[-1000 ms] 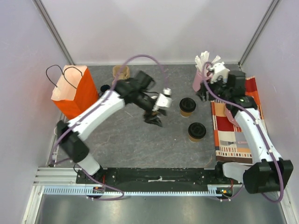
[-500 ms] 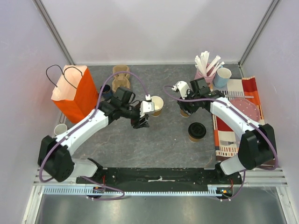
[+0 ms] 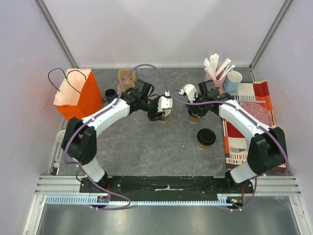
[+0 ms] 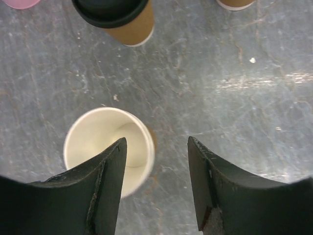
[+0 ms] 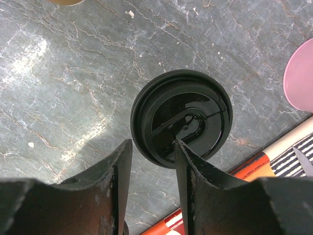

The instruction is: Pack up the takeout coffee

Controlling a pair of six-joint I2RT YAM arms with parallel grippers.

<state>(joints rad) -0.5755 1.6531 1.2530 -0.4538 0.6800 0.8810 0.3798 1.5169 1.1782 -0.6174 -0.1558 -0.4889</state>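
A lidless kraft cup (image 4: 100,142), cream-white inside, stands on the grey table. My left gripper (image 4: 156,144) is open directly above it. One finger hangs over the cup's mouth, the other over bare table, and the near rim lies between them. In the top view this cup (image 3: 166,117) is mostly hidden under the left gripper (image 3: 160,113). A kraft cup with a black lid (image 5: 188,105) stands under my right gripper (image 5: 151,144), which is open and narrow. One fingertip overlaps the lid's middle, and the lid's edge sits in the gap. A second lidded cup (image 3: 206,137) stands alone to the front.
An orange paper bag (image 3: 76,95) stands open at the left, with a dark mug (image 3: 110,93) and a brown cup carrier (image 3: 126,76) behind. A pink holder of white sticks (image 3: 213,73), a light blue cup (image 3: 234,81) and a striped cloth (image 3: 242,142) are at the right.
My left gripper has moved right and back, onto the lidless cup. The right arm swung in from the back right corner to the lidded cup, and its jaws have narrowed.
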